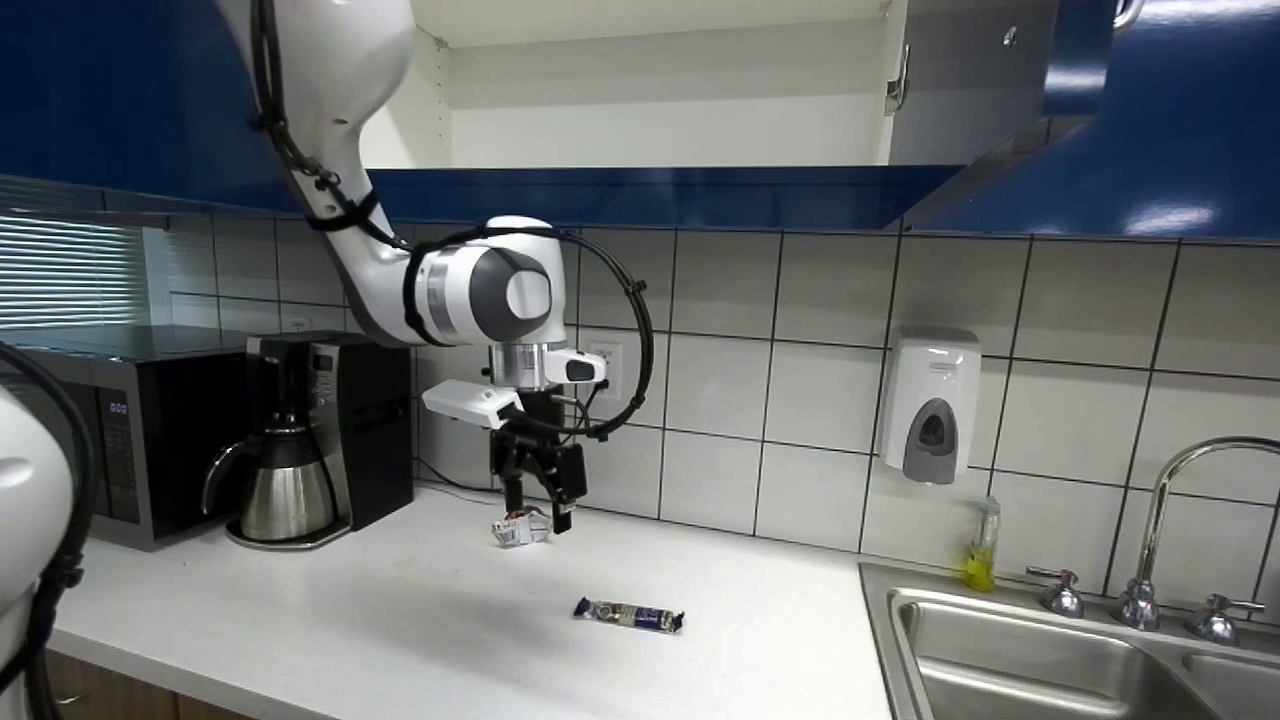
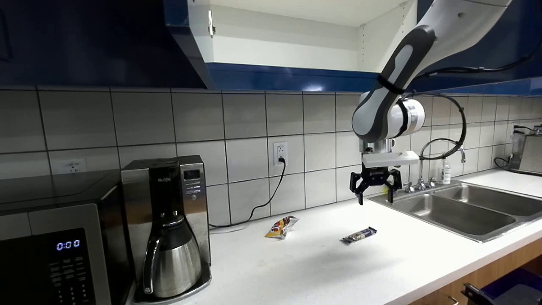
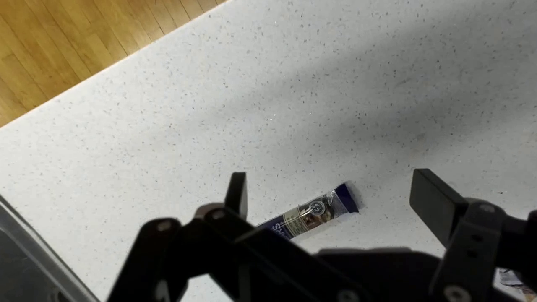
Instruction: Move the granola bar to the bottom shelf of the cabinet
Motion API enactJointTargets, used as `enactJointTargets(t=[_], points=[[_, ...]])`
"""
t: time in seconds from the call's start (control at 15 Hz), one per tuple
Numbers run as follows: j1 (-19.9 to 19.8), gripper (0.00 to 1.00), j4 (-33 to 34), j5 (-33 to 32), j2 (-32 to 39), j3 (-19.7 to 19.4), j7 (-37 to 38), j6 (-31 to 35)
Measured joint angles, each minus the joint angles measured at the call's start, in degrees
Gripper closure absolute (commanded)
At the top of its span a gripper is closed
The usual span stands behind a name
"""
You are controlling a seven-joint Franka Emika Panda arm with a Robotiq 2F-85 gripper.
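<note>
The granola bar (image 1: 629,615), in a dark blue wrapper with a pale label, lies flat on the white counter. It also shows in an exterior view (image 2: 359,235) and between the spread fingers in the wrist view (image 3: 308,216), where its lower left end is hidden by the gripper. My gripper (image 2: 375,198) hangs above the counter, pointing down, open and holding nothing; its fingers stand apart from the bar. Overhead, the blue cabinet (image 1: 640,195) has an open front and a white interior. The top face of its bottom shelf cannot be made out behind the blue lower edge.
A crumpled snack bag (image 2: 281,227) lies near the tiled wall. A coffee maker (image 2: 197,220) and a black microwave (image 1: 110,440) stand beside each other. At the opposite end is a steel sink (image 1: 1000,640). An opened cabinet door (image 1: 975,85) juts out beside the opening.
</note>
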Motion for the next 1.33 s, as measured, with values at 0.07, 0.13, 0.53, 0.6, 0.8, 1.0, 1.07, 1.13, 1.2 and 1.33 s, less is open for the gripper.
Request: enactJointTargets(t=[0.07, 0.13, 0.53, 0.6, 0.8, 1.0, 1.07, 1.13, 1.2, 1.33], points=[[0.02, 0.00, 0.96, -0.28, 1.88, -0.08, 0.70, 1.01], [0.05, 0.00, 2.04, -0.62, 3.68, -0.24, 1.52, 1.74], [1.48, 0.00, 9.76, -1.33, 13.75, -3.54, 4.90, 3.77], [1.84, 0.00, 11.04, -1.32, 15.29, -4.16, 5.30, 3.88], [3.08, 0.00, 14.90, -1.24, 19.61, -5.88, 6.29, 3.99], [4.24, 0.00, 18.56, -1.08, 23.43, -7.16, 6.98, 3.99], [4.65, 0.00, 19.69, -1.03, 24.63, -7.52, 7.14, 4.00], [5.00, 0.00, 20.80, -0.91, 25.80, -7.74, 7.24, 4.00], [5.37, 0.00, 21.83, -0.76, 26.93, -7.98, 7.32, 4.00], [5.98, 0.00, 23.69, -0.49, 28.99, -8.47, 7.46, 4.00]])
